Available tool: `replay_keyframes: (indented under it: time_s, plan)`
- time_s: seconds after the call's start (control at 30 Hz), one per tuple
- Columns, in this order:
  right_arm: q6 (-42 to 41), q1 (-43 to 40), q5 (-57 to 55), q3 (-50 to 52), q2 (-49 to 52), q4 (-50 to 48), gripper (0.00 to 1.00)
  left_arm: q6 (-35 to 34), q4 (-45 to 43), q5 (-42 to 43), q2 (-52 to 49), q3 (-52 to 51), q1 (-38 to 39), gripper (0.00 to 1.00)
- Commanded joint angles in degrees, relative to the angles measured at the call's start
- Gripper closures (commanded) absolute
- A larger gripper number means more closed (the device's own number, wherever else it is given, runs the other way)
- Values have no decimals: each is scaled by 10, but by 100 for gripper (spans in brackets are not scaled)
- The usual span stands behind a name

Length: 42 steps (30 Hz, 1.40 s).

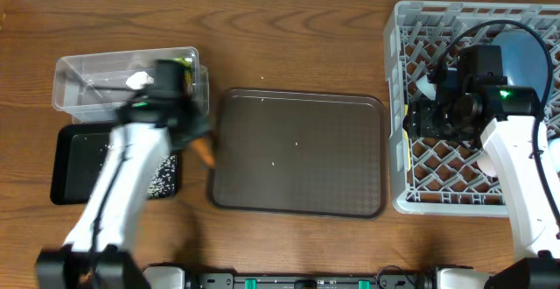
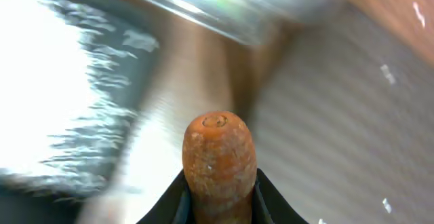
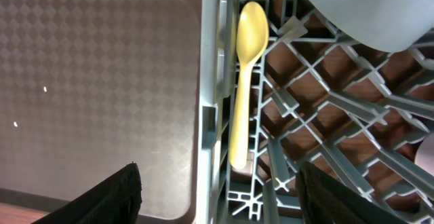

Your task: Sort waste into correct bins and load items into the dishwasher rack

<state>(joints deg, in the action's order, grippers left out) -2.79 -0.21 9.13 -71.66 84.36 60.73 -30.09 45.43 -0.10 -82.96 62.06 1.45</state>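
Clamped in the left gripper [image 2: 218, 209]: the carrot piece [image 2: 218, 157], pinched by its sides, long axis running straight out ahead of the fingers, blunt end forward. Placed over the strip of table between the brown serving tray [image 1: 297, 158] and the black tray [image 1: 74, 162], with that bin, strewn with rice [image 1: 164, 177], just to the left and probably the target. About as high as the right gripper [image 3: 217, 180], spread apart and empty over the rack [image 3: 210, 47] above the yellow spoon [image 3: 243, 81].
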Motion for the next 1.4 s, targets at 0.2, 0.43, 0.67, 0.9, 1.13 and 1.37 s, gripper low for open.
replay_keyframes:
  time_s: [0.2, 0.43, 0.67, 0.9, 1.13, 1.37]
  plan:
    - [-2, -3, -8, -5, 0, 5, 27, 31, 14, -40, 23, 1, -256, 84]
    - [-2, -2, -8, -5, 0, 6, 27, 11, -16, -40, -27, 0, -370, 86]
    - [-2, -3, -8, -5, 0, 10, 27, 7, -42, -40, -114, 0, -392, 84]
    - [-1, -3, -8, -5, 0, 19, 27, 7, -44, -40, -195, 0, -392, 84]
    - [-2, -3, -8, -5, 0, 21, 27, 7, -46, -40, -203, 0, -392, 68]
    - [-1, -2, -8, -5, 0, 21, 23, 9, -43, -30, -203, 0, -392, 51]
